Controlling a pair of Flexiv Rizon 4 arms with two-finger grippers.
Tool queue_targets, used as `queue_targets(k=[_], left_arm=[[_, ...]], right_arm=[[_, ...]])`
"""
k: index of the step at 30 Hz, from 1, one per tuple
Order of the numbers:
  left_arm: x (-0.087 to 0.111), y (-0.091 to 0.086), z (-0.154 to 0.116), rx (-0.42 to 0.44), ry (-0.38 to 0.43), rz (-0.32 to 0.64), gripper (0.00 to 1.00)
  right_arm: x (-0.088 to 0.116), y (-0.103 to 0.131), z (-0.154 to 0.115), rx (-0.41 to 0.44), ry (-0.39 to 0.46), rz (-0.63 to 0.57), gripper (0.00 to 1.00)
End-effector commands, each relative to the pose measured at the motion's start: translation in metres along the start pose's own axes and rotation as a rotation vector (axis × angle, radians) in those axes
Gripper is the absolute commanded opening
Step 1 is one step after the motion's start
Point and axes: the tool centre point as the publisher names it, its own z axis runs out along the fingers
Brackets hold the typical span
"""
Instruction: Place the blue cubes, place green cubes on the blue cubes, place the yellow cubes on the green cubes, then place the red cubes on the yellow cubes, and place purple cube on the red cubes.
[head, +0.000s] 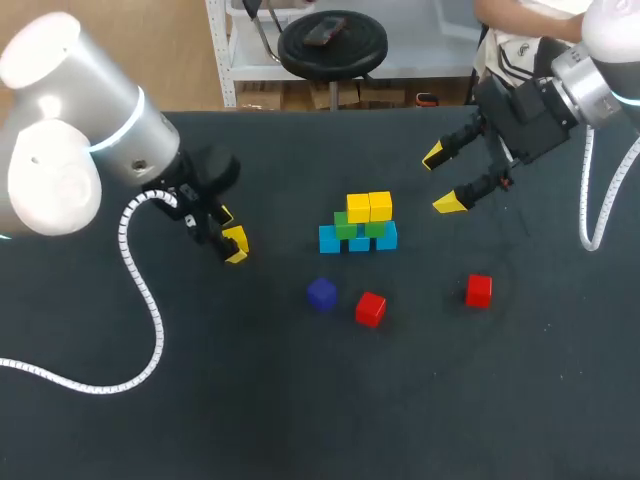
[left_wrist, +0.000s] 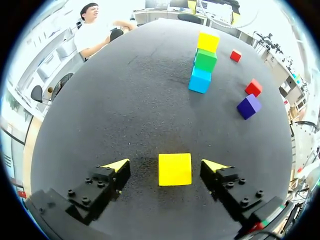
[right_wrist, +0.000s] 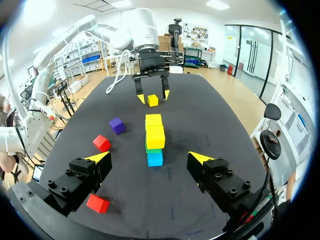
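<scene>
A stack stands mid-table: blue cubes (head: 358, 240) at the base, green cubes (head: 360, 227) on them, and two yellow cubes (head: 369, 207) on top. A third yellow cube (left_wrist: 175, 169) lies on the table left of the stack. My left gripper (left_wrist: 166, 165) is low around it, open, with a gap on each side. A purple cube (head: 321, 293) and two red cubes (head: 370, 308) (head: 478, 290) lie loose in front of the stack. My right gripper (head: 445, 180) hangs open and empty above the table, right of the stack (right_wrist: 154, 140).
The black table (head: 300, 400) has free room in front and at the left. The left arm's white cable (head: 140, 300) loops over the table's left part. In front of the right gripper, a red cube (right_wrist: 97, 203) lies on the table.
</scene>
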Motion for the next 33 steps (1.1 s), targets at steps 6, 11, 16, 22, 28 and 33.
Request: queue_targets(k=[6, 11, 16, 22, 28, 33], left_arm=[[0.002, 0.004, 0.004, 0.004, 0.011, 0.001, 0.0], [0.0, 0.0, -0.001, -0.008, 0.012, 0.007, 0.0], [-0.003, -0.009, -0.016, -0.029, 0.025, 0.016, 0.0], [-0.007, -0.021, -0.04, -0.063, 0.045, 0.034, 0.0], [-0.013, -0.033, -0.059, -0.067, 0.1, 0.046, 0.0], [-0.018, -0.044, -0.066, -0.04, 0.11, 0.033, 0.0]], right_arm=[[0.0, 0.001, 0.0, 0.002, -0.001, -0.001, 1.0], [0.0, 0.001, 0.0, 0.002, -0.001, -0.001, 1.0], [0.0, 0.001, 0.0, 0.002, -0.001, -0.001, 1.0], [0.0, 0.001, 0.0, 0.002, -0.001, -0.001, 1.0], [0.0, 0.001, 0.0, 0.002, -0.001, -0.001, 1.0], [0.0, 0.001, 0.0, 0.002, -0.001, -0.001, 1.0]])
